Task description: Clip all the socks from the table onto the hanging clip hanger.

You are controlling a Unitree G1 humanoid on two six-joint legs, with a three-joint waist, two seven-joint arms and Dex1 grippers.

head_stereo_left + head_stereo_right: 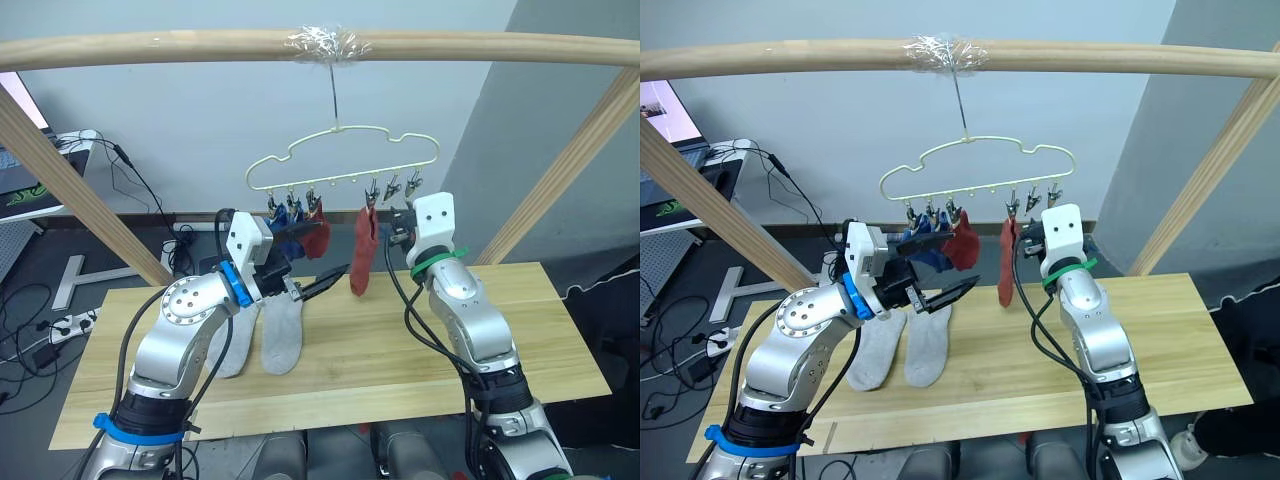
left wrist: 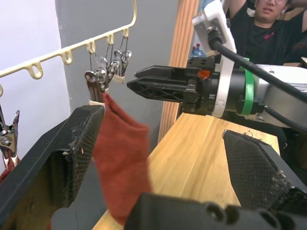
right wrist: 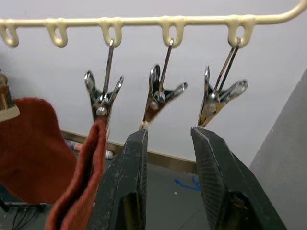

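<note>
— Pale yellow-green wire, cloud-shaped, that is the clip hanger (image 1: pixel 342 158); it hangs by its hook from the round wooden rail (image 1: pixel 200 45) above the long light-wood plank table (image 1: pixel 540 340); what is clipped on it?

— Four socks, as far as I can see; two bright blue socks (image 1: pixel 923 243) and one rust red sock (image 1: pixel 316 236) bunched at the left clips, and a second rust red sock (image 1: pixel 361 250) hanging straight down from a clip right of the middle; two metal clips (image 3: pixel 165 93) at the right end are bare.

— And on the table?

— Two light grey ankle socks (image 1: pixel 902 345) lie flat side by side, partly behind the left arm.

— The grippers?

— The left gripper (image 1: pixel 940 296) is spread wide and holds nothing, just left of the hanging red sock; the right gripper (image 3: pixel 168 177) is raised under the bare clips, its fingers parted and empty.
</note>
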